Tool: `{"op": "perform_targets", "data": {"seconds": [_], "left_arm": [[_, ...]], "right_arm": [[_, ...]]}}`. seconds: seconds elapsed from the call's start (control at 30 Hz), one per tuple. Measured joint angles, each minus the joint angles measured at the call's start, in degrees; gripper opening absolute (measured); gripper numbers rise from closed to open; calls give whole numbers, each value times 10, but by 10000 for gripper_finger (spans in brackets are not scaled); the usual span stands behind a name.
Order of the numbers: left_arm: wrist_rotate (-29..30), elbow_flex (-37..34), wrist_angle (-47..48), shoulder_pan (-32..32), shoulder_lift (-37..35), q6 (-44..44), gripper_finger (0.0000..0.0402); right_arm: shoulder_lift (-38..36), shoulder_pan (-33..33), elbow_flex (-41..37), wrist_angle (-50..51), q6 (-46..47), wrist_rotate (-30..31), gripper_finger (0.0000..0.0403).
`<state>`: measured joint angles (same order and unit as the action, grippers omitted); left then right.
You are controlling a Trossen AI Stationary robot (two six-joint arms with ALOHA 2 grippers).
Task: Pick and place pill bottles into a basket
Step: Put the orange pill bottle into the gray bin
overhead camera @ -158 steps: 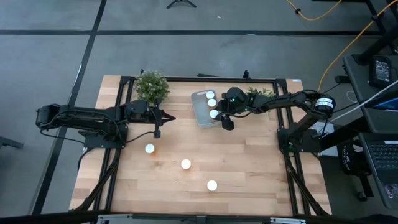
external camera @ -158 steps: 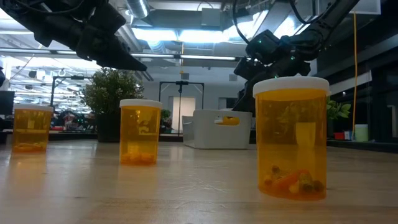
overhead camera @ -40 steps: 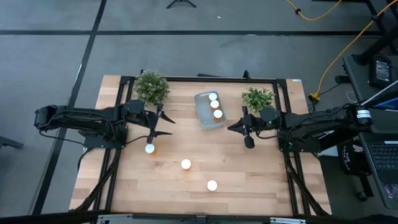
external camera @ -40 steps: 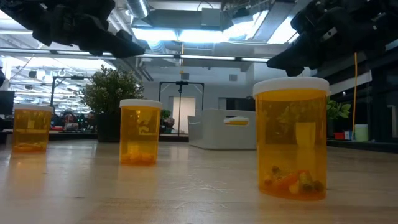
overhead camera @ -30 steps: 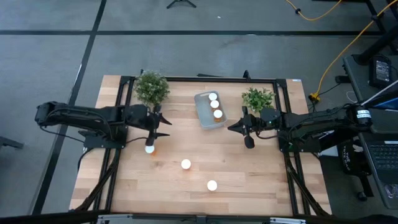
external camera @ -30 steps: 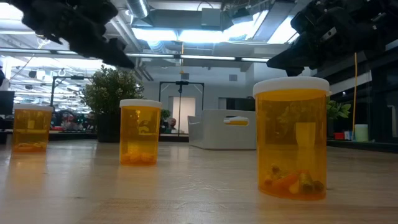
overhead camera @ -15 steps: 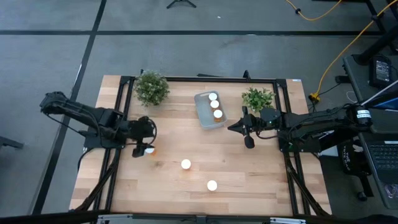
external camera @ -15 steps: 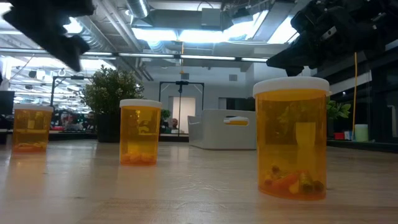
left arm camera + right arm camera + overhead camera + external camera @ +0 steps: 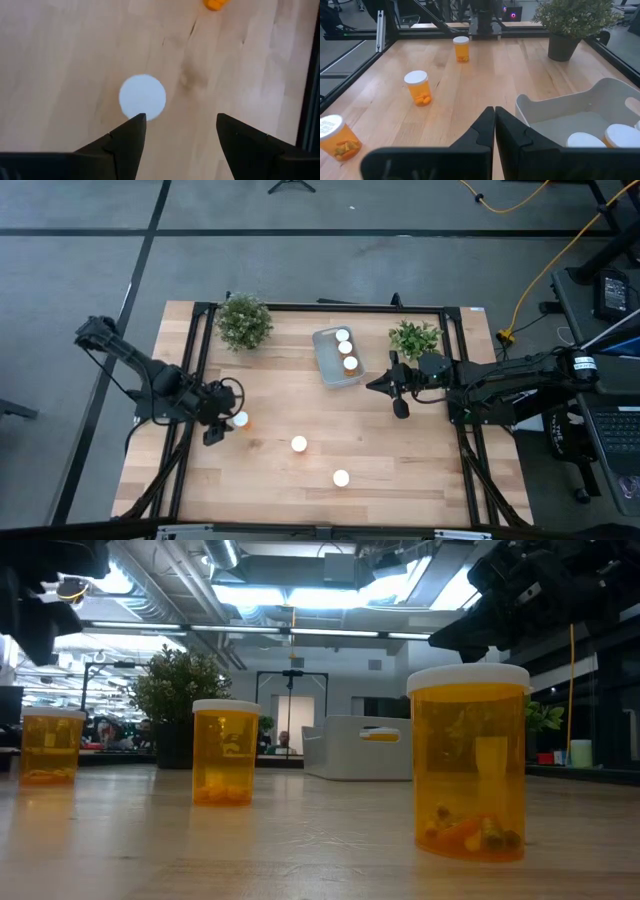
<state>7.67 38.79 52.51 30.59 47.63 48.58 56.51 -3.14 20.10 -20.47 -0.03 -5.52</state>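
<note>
Worktop (image 9: 300, 510) of pale wood, seen from above, both arms in frame. Going left to right, we note the left gripper (image 9: 220, 427) first, low over the left side of the worktop with its fingers (image 9: 127, 142) spread and nothing between them. We see one pill bottle (image 9: 240, 420) just beside it; in the left wrist view its white cap (image 9: 143, 97) lies right at the tip of one finger, and we cannot tell whether they touch. The left plant (image 9: 243, 321) stands near the far edge. We log two more loose pill bottles on the near half of the worktop, the middle bottle (image 9: 298, 444) and the near bottle (image 9: 341, 478), both upright. The basket (image 9: 336, 369) sits near the far edge between the two plants; we count three capped bottles (image 9: 346, 349) in a row inside it. The right gripper (image 9: 385, 384) hangs right of the basket, apart from it, pointing toward it with its fingers (image 9: 485, 125) pressed together on nothing. The right plant (image 9: 413, 337) stands just behind that arm.
</note>
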Motion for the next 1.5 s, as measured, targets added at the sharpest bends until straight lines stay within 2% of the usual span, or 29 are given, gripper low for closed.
{"op": "perform_targets", "data": {"seconds": [0.13,0.3,0.5,0.63,1.13,1.33,1.5], "left_arm": [[39,-10,1,53,2,56,237],[121,-29,-3,122,1,133,237],[188,-85,-32,199,5,237,237],[215,-120,-72,228,16,267,237],[274,-140,-96,239,126,277,237],[305,-140,-143,238,165,280,237],[308,-140,-165,230,188,254,237]], "right_arm": [[0,0,0,0,1,-1,18],[0,0,0,0,15,-1,18],[5,0,0,1,30,-1,18],[15,0,0,1,28,-1,18],[24,0,0,-25,26,0,18],[24,0,0,-25,26,0,18],[24,0,0,-25,26,0,18]]}}
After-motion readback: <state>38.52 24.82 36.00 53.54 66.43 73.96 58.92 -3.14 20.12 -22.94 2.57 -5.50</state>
